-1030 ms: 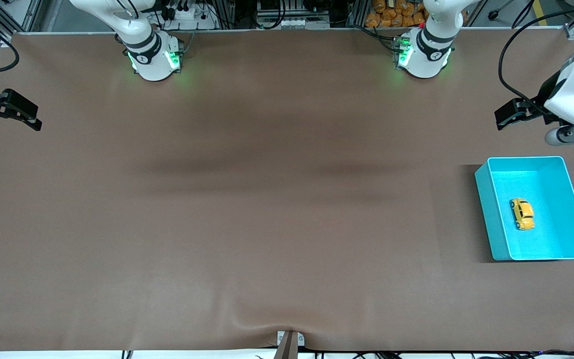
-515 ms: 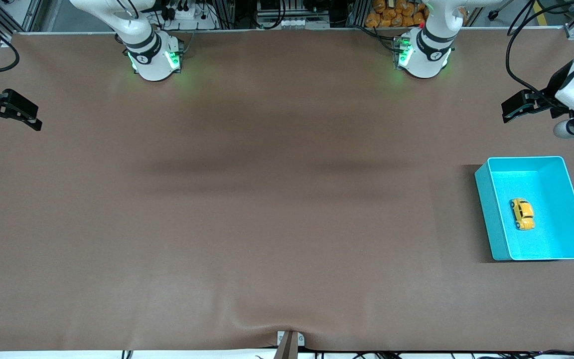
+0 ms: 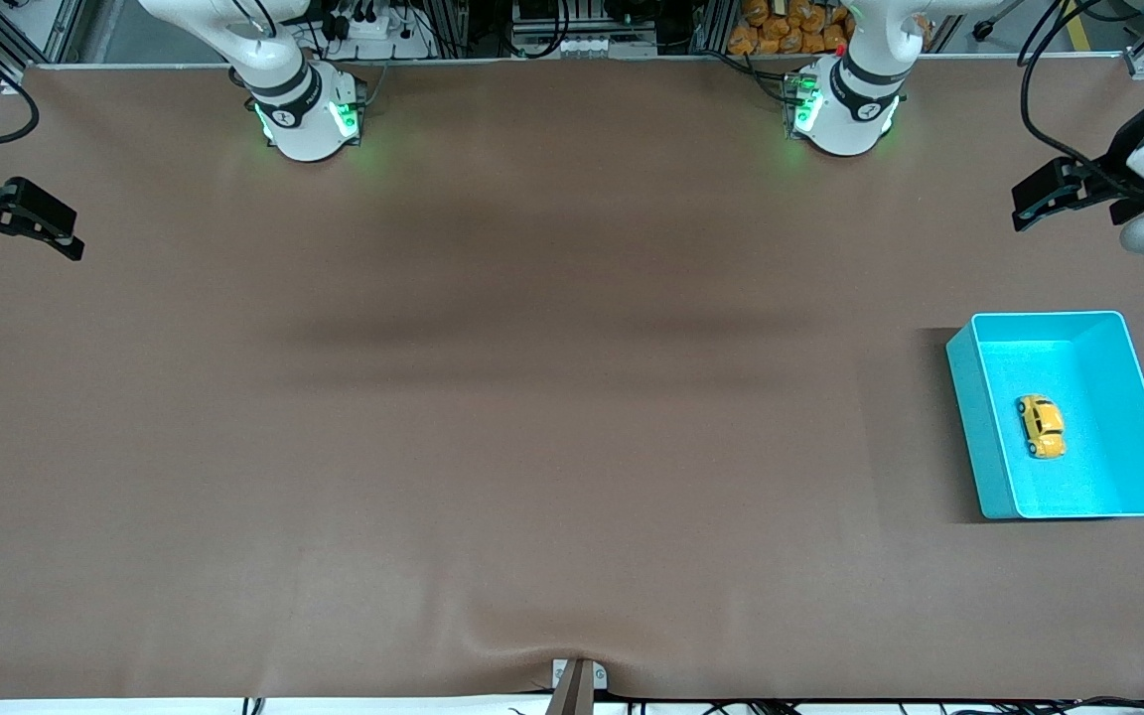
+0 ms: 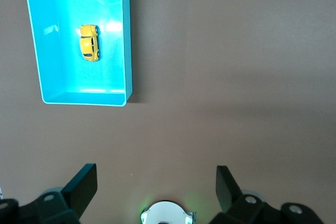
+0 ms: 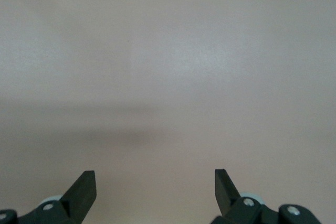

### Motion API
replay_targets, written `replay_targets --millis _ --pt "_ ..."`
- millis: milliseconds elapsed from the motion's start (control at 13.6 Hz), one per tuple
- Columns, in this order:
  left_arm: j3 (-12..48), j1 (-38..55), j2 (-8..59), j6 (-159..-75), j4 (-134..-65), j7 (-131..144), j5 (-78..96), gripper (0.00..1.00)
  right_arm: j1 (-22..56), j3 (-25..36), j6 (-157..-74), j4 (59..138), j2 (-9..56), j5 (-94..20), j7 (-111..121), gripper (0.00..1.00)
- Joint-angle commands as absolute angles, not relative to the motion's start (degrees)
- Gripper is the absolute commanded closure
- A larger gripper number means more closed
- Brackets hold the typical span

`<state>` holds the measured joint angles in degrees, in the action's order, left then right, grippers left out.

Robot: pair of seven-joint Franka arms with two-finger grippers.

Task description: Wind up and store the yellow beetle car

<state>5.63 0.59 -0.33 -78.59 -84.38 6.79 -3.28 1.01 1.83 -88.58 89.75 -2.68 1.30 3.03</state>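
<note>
While both grippers hang spread and empty, the car lies in the bin.

Resting on its wheels on the bin floor, the yellow car sits near the middle, apart from all four walls; the left wrist view shows the same, car inside bin. The turquoise bin stands on the brown table toward the left arm's end. The left gripper is up over bare table at that same end, nearer the bases than the bin, its fingers wide apart with nothing between them. The right gripper waits over the table edge at the right arm's end, fingers likewise parted and holding nothing.
</note>
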Motion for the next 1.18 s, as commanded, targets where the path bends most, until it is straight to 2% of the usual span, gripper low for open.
replay_targets --millis 0,1104 --pt "6.68 0.08 -0.71 -77.87 -84.38 6.5 -1.76 0.0 0.97 1.84 -88.68 90.44 -3.34 1.32 3.6 0.0" --pt "6.59 -0.88 -0.26 -80.95 -84.46 6.07 0.7 0.0 0.97 2.28 -87.45 89.74 -3.69 -1.32 3.52 0.0"
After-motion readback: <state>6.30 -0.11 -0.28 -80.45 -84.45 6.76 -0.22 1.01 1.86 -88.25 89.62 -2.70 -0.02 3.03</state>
